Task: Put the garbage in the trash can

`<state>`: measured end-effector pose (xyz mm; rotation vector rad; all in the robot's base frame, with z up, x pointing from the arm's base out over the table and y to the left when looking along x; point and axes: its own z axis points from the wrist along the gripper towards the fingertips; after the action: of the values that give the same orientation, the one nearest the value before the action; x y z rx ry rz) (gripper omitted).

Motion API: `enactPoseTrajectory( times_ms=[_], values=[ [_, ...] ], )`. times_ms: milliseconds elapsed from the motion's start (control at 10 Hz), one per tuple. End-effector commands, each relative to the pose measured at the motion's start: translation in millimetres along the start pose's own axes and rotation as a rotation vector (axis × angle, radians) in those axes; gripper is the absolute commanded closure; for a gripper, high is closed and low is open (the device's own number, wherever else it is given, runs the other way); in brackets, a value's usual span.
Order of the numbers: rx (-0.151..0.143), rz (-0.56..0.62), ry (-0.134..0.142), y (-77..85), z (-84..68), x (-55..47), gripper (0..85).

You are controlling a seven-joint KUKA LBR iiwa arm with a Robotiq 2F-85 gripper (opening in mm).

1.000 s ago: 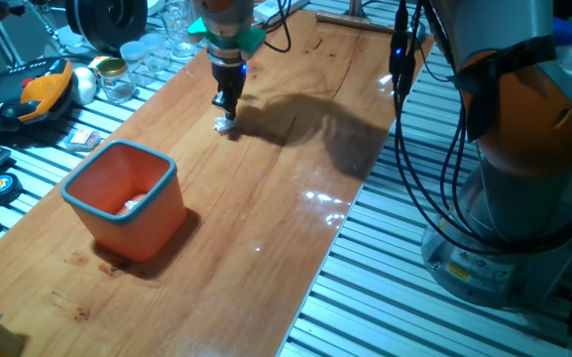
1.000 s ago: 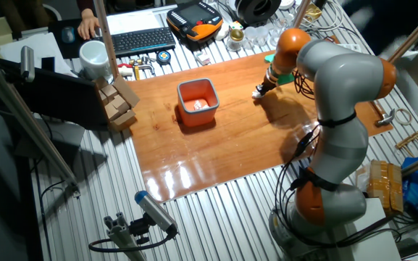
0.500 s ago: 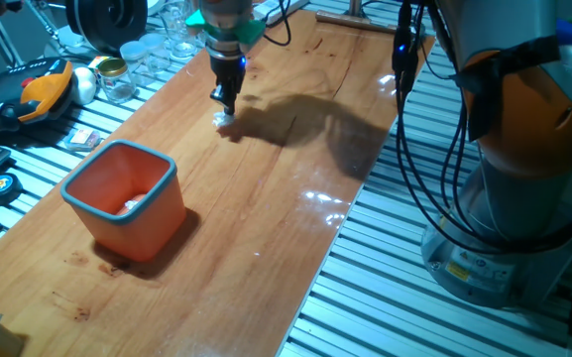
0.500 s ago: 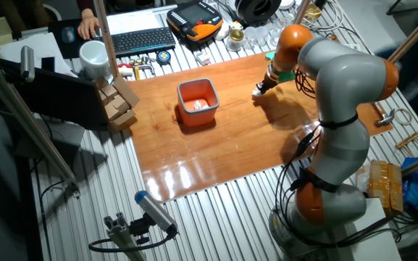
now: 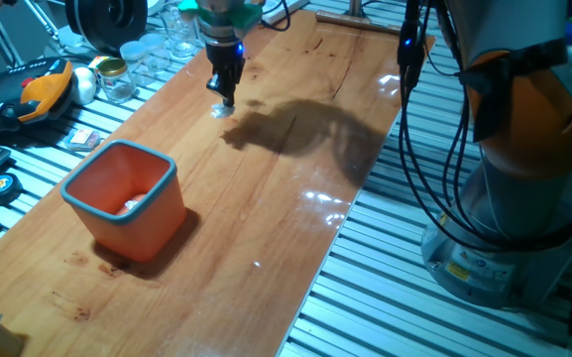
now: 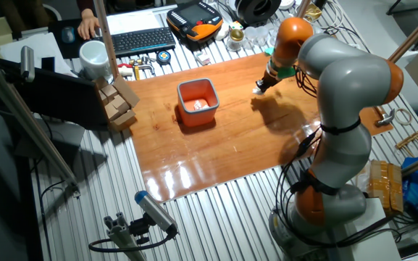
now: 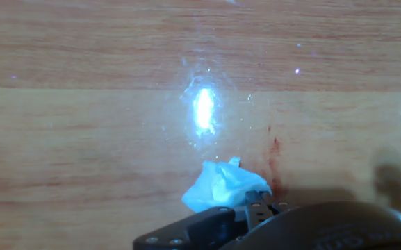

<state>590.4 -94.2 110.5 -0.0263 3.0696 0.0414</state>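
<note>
Although the fingertips are mostly hidden at the bottom edge of the hand view, the jaws of the gripper (image 5: 227, 96) seem clamped on the garbage (image 7: 222, 187), a small white crumpled scrap that sticks out in front of the dark finger parts; I judge this from the hand view, because in both fixed views the scrap is too small to see the contact clearly. The scrap is at the far end of the surface (image 5: 266, 208), just under the gripper and clearly above the wood, no longer touching it. It looks like paper or soft foam, so it should be very light and easy to squash, with no risk of breaking; a pinch across its thick middle holds it best, because a thin corner could tear or slip out. The surface is a smooth varnished wooden board with a shiny reflection and a small reddish mark beside the scrap. Well apart from the gripper, toward the near end of the board, stands the trash can (image 5: 127, 201), a squarish orange plastic bin with rounded corners and a light blue rim, and something pale already lies inside it.
</note>
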Motion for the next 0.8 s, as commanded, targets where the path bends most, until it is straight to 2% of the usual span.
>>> enactPoseTrajectory(
  times_ms=[0, 300, 700],
  values=[
    [0.004, 0.003, 0.002, 5.5, -5.5, 1.8, 85.0],
    [0.014, 0.026, 0.007, 29.2, -18.4, 9.4, 85.0],
    [0.014, 0.035, 0.004, 47.4, -22.3, 20.8, 85.0]
  ],
)
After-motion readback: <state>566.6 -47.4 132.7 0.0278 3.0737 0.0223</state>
